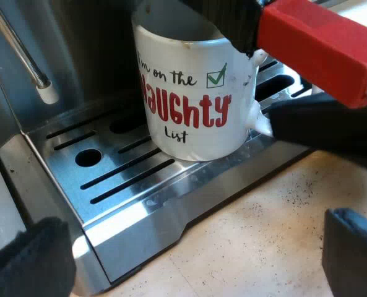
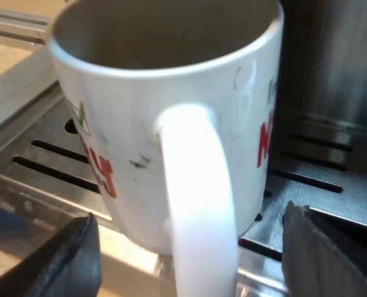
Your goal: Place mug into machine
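My right hand [image 2: 189,216] is spread wide, fingers [image 2: 59,260] either side of the handle [image 2: 198,185] of the mug [image 2: 140,124], not gripping. My left hand [image 1: 195,226] is wide and empty over the desk [image 1: 263,229]. The mug stands upright on the machine's drip tray [image 1: 127,179]. Placing isn't done yet, with moving the mug farther back from the tray's front edge still left to do.

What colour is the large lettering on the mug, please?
Red on the mug; clearest in left wrist view.
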`<state>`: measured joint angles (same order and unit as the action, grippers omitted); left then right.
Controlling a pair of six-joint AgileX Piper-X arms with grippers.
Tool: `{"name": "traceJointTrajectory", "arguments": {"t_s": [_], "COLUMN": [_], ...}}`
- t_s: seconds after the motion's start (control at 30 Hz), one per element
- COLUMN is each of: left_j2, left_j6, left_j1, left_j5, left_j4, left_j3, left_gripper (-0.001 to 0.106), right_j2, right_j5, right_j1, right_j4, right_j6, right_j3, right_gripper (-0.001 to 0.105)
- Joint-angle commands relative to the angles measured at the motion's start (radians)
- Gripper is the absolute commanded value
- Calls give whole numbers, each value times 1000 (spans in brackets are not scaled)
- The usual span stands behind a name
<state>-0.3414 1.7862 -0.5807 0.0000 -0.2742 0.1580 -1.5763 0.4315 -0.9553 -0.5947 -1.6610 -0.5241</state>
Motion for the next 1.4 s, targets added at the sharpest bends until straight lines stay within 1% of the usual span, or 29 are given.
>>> {"name": "traceJointTrajectory", "arguments": {"t_s": [0.03,0.13,0.2,0.27,0.4,0.6,0.7,0.87,0.93,1.07,1.2,1.23,1.27,1.33,1.37,1.4], "left_j2": [0,0,0,0,0,0,0,0,0,0,0,0,6,15,26,40], "left_j6": [13,13,13,13,34,35,35,38,38,48,50,50,50,50,50,48], "left_j1": [-3,-3,-3,-3,-3,-3,-3,-3,-3,-3,-3,-3,-3,-3,-3,-3], "left_j5": [0,0,0,0,0,0,0,0,0,0,0,0,0,0,0,-8], "left_j4": [17,17,17,17,17,17,17,17,17,19,15,10,-13,-52,-90,-130], "left_j3": [0,0,0,0,0,0,0,0,0,0,6,12,31,56,79,104], "left_gripper": [82,82,82,82,82,82,82,82,82,82,82,82,82,82,82,82], "right_j2": [-28,-67,-90,-106,-139,-175,-181,-172,-145,-85,-4,-4,41,97,134,171], "right_j5": [-9,-9,-9,-9,-9,-31,-31,-24,-24,-7,102,102,139,154,158,158], "right_j1": [14,25,34,42,48,48,48,48,40,14,-17,-17,-29,-46,-56,-66], "right_j4": [-25,-25,-25,-23,-23,-23,-27,7,86,184,246,246,275,323,356,392], "right_j6": [4,4,4,4,4,1,-2,-4,-2,-2,-2,-2,-2,-2,-2,-2], "right_j3": [-33,-78,-108,-130,-175,-223,-233,-233,-233,-218,-169,-169,-146,-114,-99,-88], "right_gripper": [63,54,43,38,39,39,39,39,39,39,39,39,39,39,37,33]}}
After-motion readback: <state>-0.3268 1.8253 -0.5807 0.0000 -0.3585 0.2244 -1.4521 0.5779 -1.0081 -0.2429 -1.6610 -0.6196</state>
